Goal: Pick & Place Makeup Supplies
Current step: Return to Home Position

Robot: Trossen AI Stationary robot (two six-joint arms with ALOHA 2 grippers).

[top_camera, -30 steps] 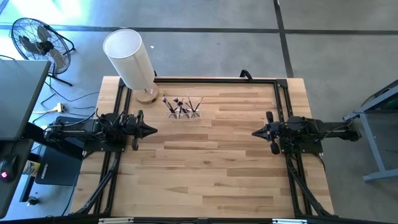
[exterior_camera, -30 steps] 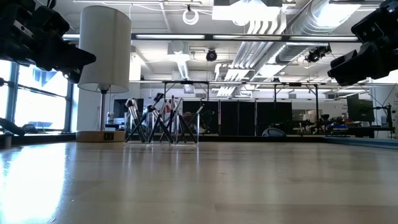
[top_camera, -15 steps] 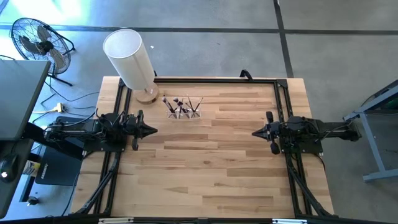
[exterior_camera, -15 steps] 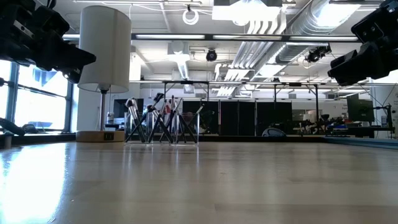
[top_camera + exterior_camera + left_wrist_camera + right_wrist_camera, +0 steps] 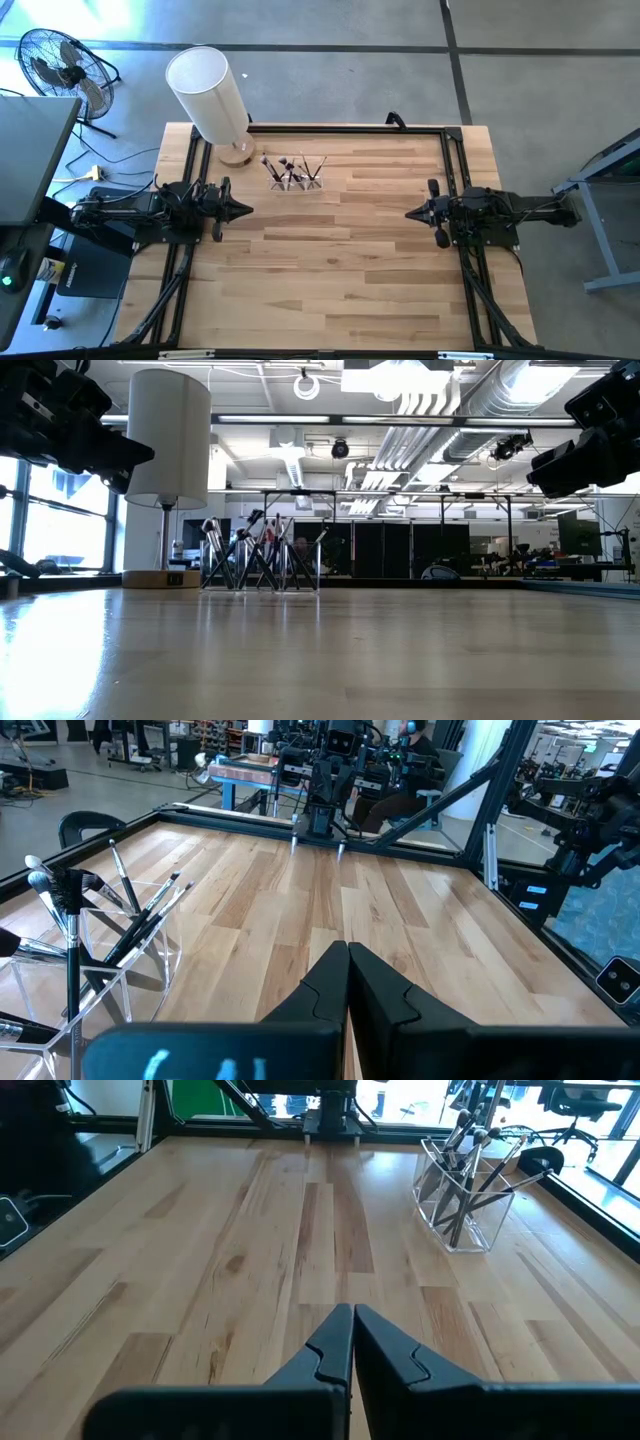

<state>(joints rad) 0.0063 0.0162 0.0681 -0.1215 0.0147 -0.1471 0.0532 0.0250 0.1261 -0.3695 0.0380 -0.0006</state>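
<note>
Several thin makeup brushes stand leaning in a small clear plastic holder on the table's far side, left of centre; in the low view the brushes fan out with bristle tips up. My left gripper hovers shut at the table's left edge, pointing level toward the right. My right gripper hovers shut at the right edge, pointing toward the left and slightly down. Both are well clear of the holder and hold nothing.
A tall white cylinder on a round wooden base stands at the far left corner, just left of the holder. A black frame runs along the table's far and side edges. The wooden tabletop between the arms is bare.
</note>
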